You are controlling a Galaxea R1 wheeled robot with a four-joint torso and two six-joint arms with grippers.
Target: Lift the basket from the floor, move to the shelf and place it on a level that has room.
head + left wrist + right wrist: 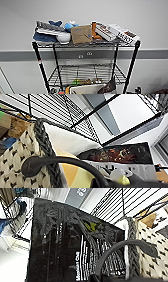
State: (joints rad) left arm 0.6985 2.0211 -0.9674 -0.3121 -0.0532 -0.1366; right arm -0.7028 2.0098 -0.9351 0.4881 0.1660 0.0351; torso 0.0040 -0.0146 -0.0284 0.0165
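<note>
The cream-beige woven basket with a dark braided rim (a dark printed packet inside) sits just below the tall black wire rack's bare grey grid tier; I cannot tell either gripper's state.

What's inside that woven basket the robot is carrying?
The basket holds a dark printed packet standing upright, and something yellow shows beside its white lining. Whatever lies deeper is covered by the packet and the basket's wall.

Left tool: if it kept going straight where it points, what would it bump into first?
Probably the basket: its braided rim and patterned cream side sit right in front in the left wrist view. Beyond it come the shelf wires. Depth is hard to judge here.
</note>
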